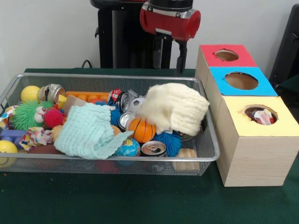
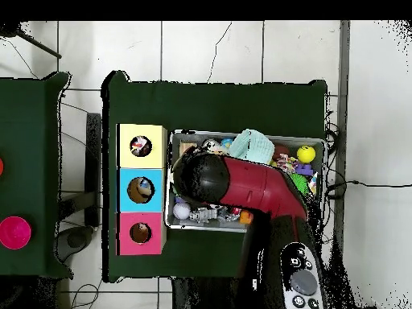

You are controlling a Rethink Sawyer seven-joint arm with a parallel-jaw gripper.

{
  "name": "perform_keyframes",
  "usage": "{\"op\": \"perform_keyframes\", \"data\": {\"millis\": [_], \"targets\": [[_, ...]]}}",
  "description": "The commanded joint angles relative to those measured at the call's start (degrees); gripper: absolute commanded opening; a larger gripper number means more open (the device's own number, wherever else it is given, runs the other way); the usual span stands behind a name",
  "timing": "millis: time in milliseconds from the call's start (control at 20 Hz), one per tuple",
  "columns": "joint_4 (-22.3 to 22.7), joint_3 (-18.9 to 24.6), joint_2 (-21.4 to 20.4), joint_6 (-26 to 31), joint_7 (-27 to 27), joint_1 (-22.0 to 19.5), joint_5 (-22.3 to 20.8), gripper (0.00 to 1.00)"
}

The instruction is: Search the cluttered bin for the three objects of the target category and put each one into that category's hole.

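Note:
A wire mesh bin (image 1: 212, 156) holds a heap of things: a cream knit cloth (image 1: 180, 107), a mint cloth (image 1: 91, 133), crushed cans (image 1: 153, 148), a small basketball (image 1: 141, 129), a globe ball (image 1: 128, 148), a blue spiky ball (image 1: 172, 142) and a yellow ball (image 1: 29, 94). To the right stand three boxes with round holes: red (image 1: 227, 55), blue (image 1: 240, 80) and yellow (image 1: 259, 115). My gripper (image 1: 169, 65) hangs open and empty over the bin's end nearest the boxes, above the cream cloth. In the overhead view the red arm (image 2: 241, 185) covers it.
A green fuzzy toy (image 1: 26, 115), a red spiky ball (image 1: 53, 117), patterned fabric (image 1: 36, 136) and a wooden block (image 1: 186, 159) also lie in the bin. Something coloured shows inside the yellow box's hole. A second table with a pink disc (image 2: 14, 232) stands to the left in the overhead view.

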Motion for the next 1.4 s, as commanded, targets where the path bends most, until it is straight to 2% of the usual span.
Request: {"op": "perform_keyframes", "data": {"millis": [50,300,450,550,750,900,1400], "targets": [[4.4,0.2,3.3,-1.5,6.6,-1.6,0.6,1.00],[3.5,1.3,3.6,-1.0,3.5,-2.8,-0.3,1.00],[1.3,0.2,4.0,1.1,2.5,-2.0,-2.2,1.00],[-0.9,0.4,5.3,0.1,1.6,-2.4,-3.0,1.00],[-5.8,3.6,10.2,0.4,-2.6,-6.0,-3.0,1.00],[-9.6,4.9,13.1,2.7,-5.3,-8.2,-3.3,1.00],[-14.5,6.2,15.9,3.6,-8.2,-11.2,-5.3,1.00]]}}
